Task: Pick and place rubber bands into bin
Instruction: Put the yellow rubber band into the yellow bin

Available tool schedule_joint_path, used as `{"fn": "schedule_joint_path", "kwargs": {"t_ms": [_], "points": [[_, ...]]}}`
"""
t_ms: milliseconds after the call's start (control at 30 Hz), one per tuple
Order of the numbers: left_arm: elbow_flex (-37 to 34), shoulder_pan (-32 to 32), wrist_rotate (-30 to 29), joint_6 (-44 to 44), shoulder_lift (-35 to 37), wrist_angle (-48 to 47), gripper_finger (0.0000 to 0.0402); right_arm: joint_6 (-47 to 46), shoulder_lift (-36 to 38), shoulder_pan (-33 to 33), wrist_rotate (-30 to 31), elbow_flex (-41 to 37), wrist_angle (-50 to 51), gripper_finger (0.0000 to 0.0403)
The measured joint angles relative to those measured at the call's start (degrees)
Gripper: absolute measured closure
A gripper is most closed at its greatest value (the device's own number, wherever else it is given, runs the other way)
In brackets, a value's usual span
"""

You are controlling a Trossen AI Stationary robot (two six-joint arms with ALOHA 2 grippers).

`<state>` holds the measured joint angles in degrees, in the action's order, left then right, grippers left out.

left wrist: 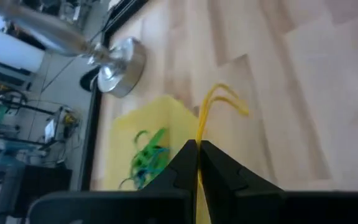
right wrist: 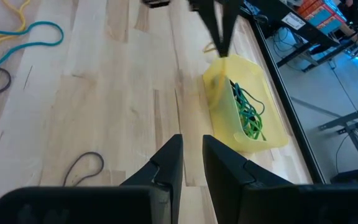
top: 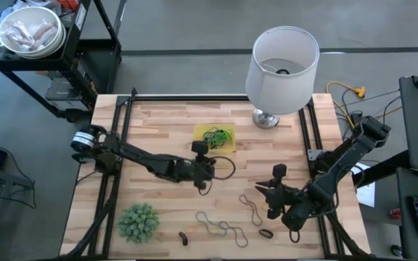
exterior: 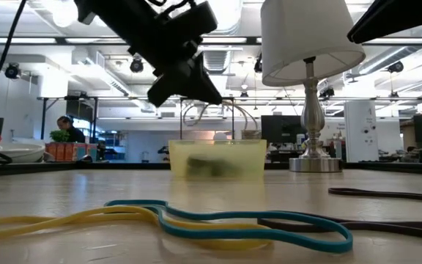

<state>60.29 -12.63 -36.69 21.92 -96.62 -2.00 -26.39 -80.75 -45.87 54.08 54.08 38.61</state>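
**Left arm carries a yellow band toward the bin**

The left gripper (top: 207, 172) is clamped tight on a yellow rubber band (left wrist: 219, 102), which dangles from the fingertips above the table. The yellow bin (top: 215, 138), already holding green bands (right wrist: 248, 111), sits just beyond the gripper on the far side, so the carry is a short move away from the near edge. The left arm is much the nearer one. The right gripper (top: 272, 194) waits near right, fingers slightly parted and holding nothing. Roughly five or six loose bands (top: 221, 228) lie along the near edge; one bin, one lamp (top: 281, 65).
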Motion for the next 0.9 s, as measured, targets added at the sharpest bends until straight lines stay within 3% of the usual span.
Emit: {"fn": "schedule_joint_path", "kwargs": {"t_ms": [400,533,900], "points": [[-0.4,11.8,0.6,1.4,1.9,0.6,0.0402,0.3,0.0,0.0,0.0,-0.1,0.1,0.0346],[-0.8,15.2,5.0,0.8,1.9,0.6,0.0402,0.5,0.0,0.0,0.0,-0.1,0.0,0.0346],[-1.8,16.9,8.0,-2.1,1.9,0.6,0.0402,0.5,0.0,0.0,0.0,-0.1,0.0,0.0346]]}}
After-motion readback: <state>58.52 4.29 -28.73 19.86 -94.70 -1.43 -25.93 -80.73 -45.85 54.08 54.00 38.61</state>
